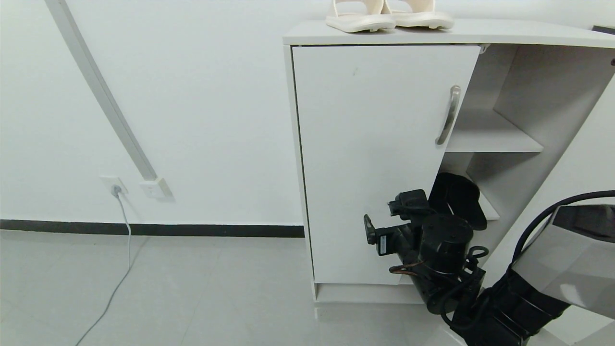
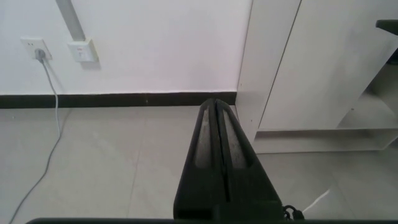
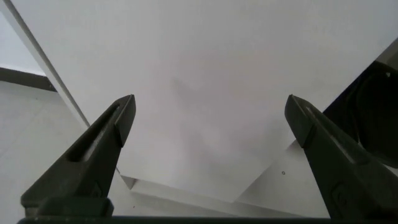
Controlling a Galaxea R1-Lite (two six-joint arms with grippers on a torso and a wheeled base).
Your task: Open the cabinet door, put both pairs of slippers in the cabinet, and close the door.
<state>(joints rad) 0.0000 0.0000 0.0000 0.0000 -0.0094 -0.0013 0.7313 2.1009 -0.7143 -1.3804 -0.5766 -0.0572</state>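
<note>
A white cabinet (image 1: pixel 384 36) stands against the wall. Its left door (image 1: pixel 370 158), with a metal handle (image 1: pixel 449 115), is closed, while the right half stands open and shows the shelves (image 1: pixel 490 139). A pair of cream slippers (image 1: pixel 389 19) lies on the cabinet top. A black slipper-like shape (image 1: pixel 456 192) rests on the lower shelf. My right gripper (image 1: pixel 372 230) (image 3: pixel 211 106) is open, low down and close in front of the closed door (image 3: pixel 205 81), holding nothing. My left gripper (image 2: pixel 216 106) is shut and empty, low over the floor left of the cabinet (image 2: pixel 323 62).
The opened right door panel (image 1: pixel 586 158) stands at the far right. A wall socket with a grey cable (image 1: pixel 116 192) (image 2: pixel 40 53) trails over the tiled floor (image 1: pixel 168 288) on the left. A slanted conduit strip (image 1: pixel 96 86) runs up the wall.
</note>
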